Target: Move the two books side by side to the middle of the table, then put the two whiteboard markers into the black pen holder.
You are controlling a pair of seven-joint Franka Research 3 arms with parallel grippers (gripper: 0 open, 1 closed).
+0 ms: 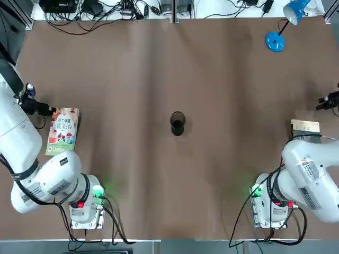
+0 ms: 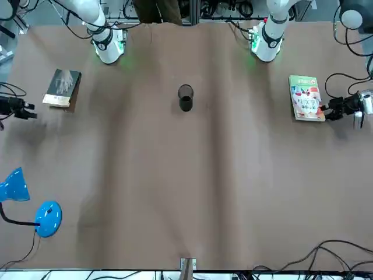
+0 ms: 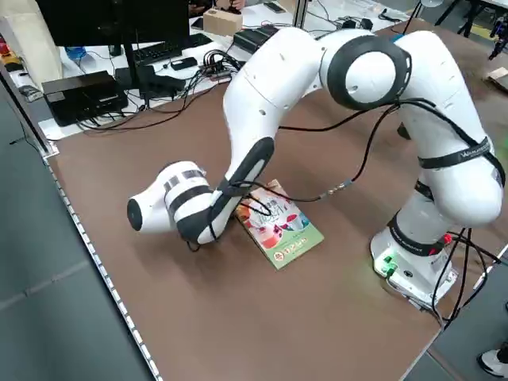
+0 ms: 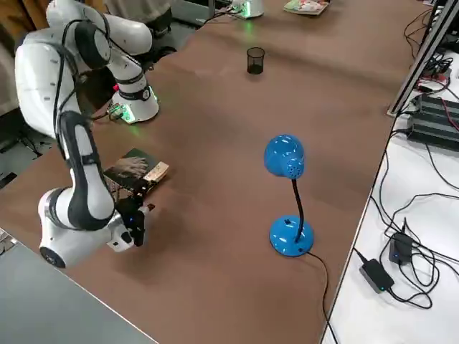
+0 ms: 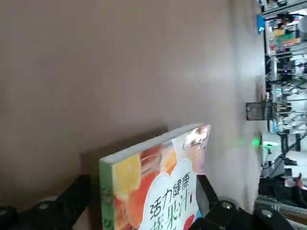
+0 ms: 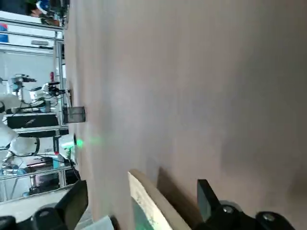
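The colourful book (image 1: 63, 130) lies flat near the table's (image 1: 175, 185) left edge. My left gripper (image 1: 46, 110) is low at the book's far outer corner, open, with the book's edge (image 5: 144, 191) between its fingers (image 5: 72, 201). The dark grey book (image 2: 62, 87) lies near the right edge, partly under my right arm in the top view. My right gripper (image 2: 26, 109) is just beyond it, open, with its fingers still short of the book. The black pen holder (image 1: 177, 123) stands upright mid-table. The whiteboard markers are out of view.
A blue desk lamp with a round base (image 1: 275, 41) stands at the far right corner of the table. Cables and electronics (image 1: 95, 8) lie past the far edge. Both arm bases (image 1: 85, 203) stand at the near edge.
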